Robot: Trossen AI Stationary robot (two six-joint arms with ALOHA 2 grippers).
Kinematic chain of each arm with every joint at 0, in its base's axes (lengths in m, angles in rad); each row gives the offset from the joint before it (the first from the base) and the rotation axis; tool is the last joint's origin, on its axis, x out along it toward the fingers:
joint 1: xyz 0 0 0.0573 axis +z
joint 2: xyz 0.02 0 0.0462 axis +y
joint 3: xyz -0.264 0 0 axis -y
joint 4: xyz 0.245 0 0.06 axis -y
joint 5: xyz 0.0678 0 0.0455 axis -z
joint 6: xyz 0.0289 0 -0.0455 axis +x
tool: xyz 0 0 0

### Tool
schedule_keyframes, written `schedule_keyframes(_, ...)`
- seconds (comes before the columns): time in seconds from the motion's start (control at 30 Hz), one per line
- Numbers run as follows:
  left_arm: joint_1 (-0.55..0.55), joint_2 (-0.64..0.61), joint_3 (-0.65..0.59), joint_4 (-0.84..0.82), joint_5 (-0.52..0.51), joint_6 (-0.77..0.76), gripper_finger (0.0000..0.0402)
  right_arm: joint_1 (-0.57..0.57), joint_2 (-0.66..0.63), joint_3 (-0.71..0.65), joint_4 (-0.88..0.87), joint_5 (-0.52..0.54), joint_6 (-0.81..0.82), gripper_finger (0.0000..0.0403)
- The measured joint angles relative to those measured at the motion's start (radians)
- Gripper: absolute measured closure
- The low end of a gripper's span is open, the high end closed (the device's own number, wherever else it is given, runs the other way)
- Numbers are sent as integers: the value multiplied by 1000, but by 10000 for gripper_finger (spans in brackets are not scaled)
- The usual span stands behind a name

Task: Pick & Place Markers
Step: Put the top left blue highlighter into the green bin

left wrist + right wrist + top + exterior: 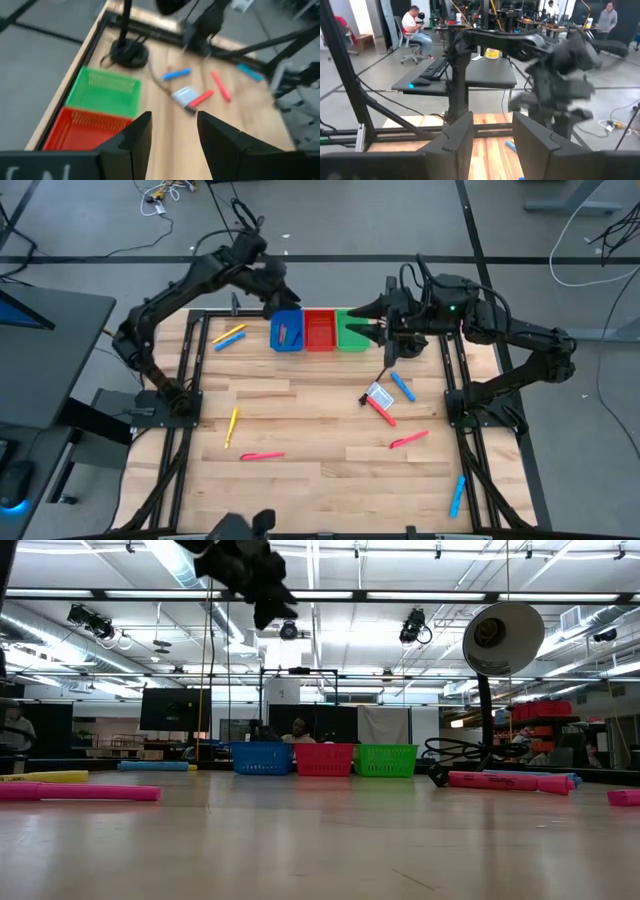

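The left hand [275,292] is held above the blue bin [286,331], fingers parted and empty; the right hand [362,320] hovers above the green bin [352,332], likewise unclenched. Markers [262,456] are scattered on the table [310,430] beyond the bins; no writing can be read.

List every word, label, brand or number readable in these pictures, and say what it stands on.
None can be read.
White-and-blue card: any print too small to make out.
Left tool housing: pale marks at the left wrist picture's bottom edge, cut off and blurred.
Bins and markers: no legible labels.
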Motion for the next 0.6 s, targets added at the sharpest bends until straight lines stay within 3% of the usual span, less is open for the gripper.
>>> schedule_keyframes(0.3, -47, -144, 0, 109, 2, -123, 236, 0, 0, 0, -1, 0, 62, 252)
schedule_keyframes(0.6, -118, -256, 0, 229, -63, -245, 236, 0, 0, 0, -20, 0, 138, 146)
